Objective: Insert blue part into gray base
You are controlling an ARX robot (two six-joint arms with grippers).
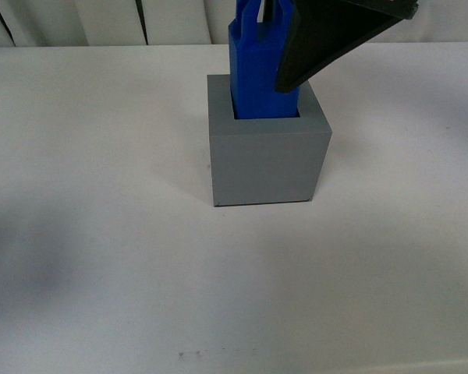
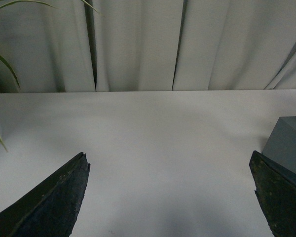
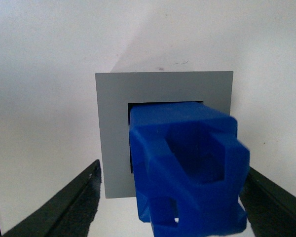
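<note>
The blue part [image 1: 257,78] stands with its lower end in the square recess of the gray base [image 1: 269,164] on the white bench [image 1: 101,234]. The right gripper [image 3: 172,170] has its jaws spread wide either side of the blue part, clamping nothing. The left gripper [image 2: 168,157] has its jaws wide and empty, beside the base.

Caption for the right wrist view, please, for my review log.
Blue part stands in the gray base recess, with the open right gripper straddling it.
</note>
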